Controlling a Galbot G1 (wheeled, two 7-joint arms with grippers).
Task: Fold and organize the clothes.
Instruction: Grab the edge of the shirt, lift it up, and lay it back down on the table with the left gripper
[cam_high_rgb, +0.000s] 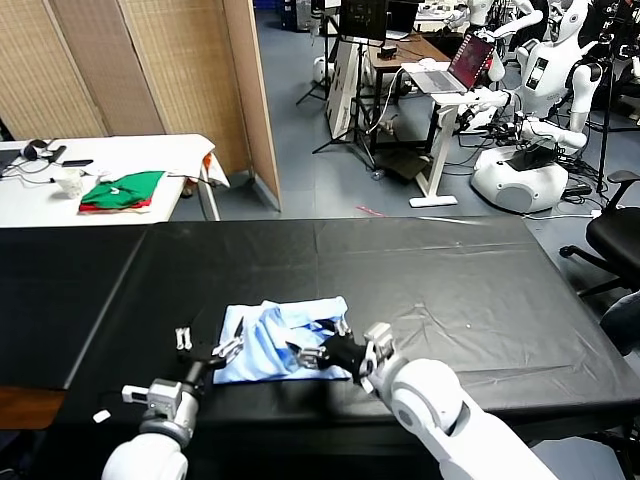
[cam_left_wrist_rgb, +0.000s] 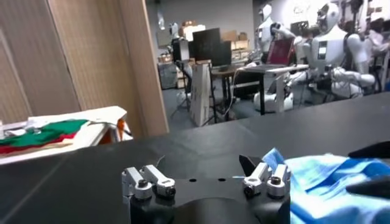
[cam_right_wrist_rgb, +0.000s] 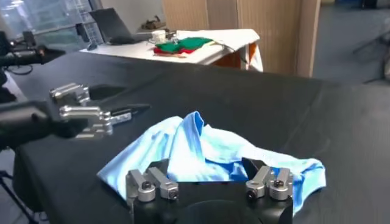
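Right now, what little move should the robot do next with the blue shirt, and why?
Probably close the right gripper on the T-shirt edge under it. The shirt lies crumpled on the black table, and that gripper's open jaws straddle the near edge. The left gripper waits open at the shirt's other side.

A black-covered table carries a crumpled pale blue T-shirt.

T-shirt lettering hidden in the crumple; right gripper covers one edge; left wrist view crops it.
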